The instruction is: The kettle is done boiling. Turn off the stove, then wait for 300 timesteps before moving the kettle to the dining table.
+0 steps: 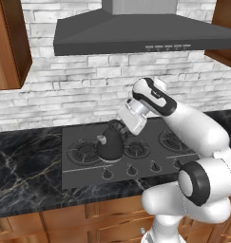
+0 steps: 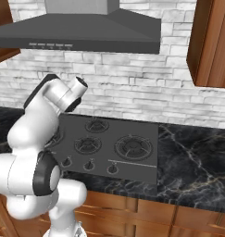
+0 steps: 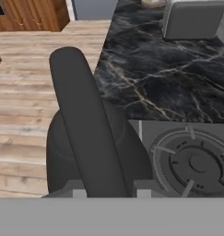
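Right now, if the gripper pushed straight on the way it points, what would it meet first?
The gripper is already shut on the kettle's handle, so pushing on it would most likely press into the kettle dome right below the handle, then the stove beneath. Depth is hard to judge.

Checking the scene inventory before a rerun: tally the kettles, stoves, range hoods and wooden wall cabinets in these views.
Kettle: 1
Stove: 1
Range hood: 1
Wooden wall cabinets: 2, one at the left and one at the right
Total: 5
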Tool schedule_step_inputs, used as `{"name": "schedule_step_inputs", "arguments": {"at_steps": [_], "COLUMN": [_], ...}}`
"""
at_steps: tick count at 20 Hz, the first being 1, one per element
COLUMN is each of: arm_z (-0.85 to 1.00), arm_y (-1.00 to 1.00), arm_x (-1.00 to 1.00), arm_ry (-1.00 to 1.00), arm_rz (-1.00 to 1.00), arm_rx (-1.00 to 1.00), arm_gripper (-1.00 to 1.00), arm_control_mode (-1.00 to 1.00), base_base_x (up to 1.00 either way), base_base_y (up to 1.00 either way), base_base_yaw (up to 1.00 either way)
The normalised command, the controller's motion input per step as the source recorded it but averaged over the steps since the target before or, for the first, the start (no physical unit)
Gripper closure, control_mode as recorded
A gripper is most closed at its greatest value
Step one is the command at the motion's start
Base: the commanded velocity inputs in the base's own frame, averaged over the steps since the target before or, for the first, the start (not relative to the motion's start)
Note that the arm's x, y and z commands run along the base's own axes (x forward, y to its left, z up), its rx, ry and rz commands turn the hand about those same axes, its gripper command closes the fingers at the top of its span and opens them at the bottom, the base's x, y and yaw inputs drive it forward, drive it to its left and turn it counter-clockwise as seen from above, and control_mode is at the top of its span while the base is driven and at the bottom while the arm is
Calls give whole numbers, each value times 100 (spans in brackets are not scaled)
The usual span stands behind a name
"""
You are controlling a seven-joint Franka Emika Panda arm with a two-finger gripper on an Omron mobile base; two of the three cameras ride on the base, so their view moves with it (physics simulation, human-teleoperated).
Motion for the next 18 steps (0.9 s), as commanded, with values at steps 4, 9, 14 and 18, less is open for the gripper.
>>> {"name": "schedule_step_inputs", "arguments": {"at_steps": [4,9,14,18], "arm_z": [0,0,0,0], "arm_y": [0,0,0,0], "arm_x": [0,0,0,0], "arm_ry": [0,0,0,0], "arm_rz": [0,0,0,0], "arm_rx": [0,0,0,0], "arm_gripper": [100,100,100,100], "arm_control_mode": [100,100,100,100], "base_base_x": [-57,-46,-25,-11], "base_base_y": [-26,-25,-11,-7], "base_base_yaw": [-14,-27,-41,-51]}}
